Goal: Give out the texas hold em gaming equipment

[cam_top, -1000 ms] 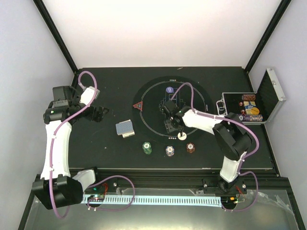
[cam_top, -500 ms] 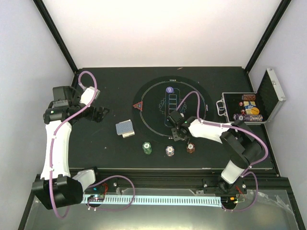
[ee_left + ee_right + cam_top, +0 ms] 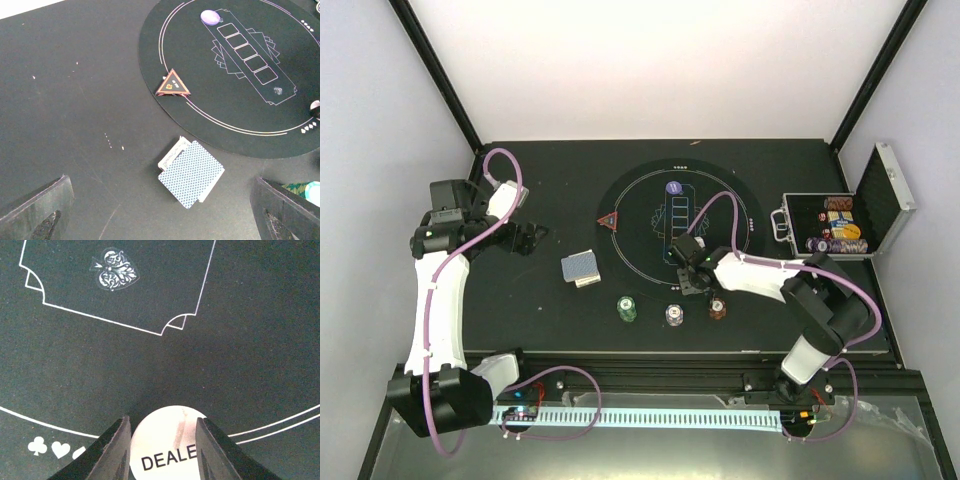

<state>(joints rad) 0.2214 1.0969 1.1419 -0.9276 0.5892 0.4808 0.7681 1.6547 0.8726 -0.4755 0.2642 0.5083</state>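
Note:
In the right wrist view a white round button [image 3: 167, 440] lettered DEALE lies on the black mat [image 3: 150, 365], and my right gripper [image 3: 162, 422] is closing on it, a finger at each side. From above, the right gripper [image 3: 692, 283] covers that button at the mat's near rim. A purple button [image 3: 673, 187] and a red triangle marker [image 3: 608, 221] rest on the mat [image 3: 640, 200]. The grey-blue card stack [image 3: 191, 173] lies off the mat, ahead of my open left gripper [image 3: 160, 215]. Green [image 3: 627, 309], white [image 3: 674, 315] and brown-red [image 3: 718, 308] chips sit in a row.
An open silver case [image 3: 840, 225] with chips stands at the right edge of the table. The left gripper [image 3: 525, 238] hovers at the far left, well away from the mat.
The right arm has swung down and toward the near rim of the mat, lowered over the white button, and its fingers have drawn in around it. The left arm has stayed still.

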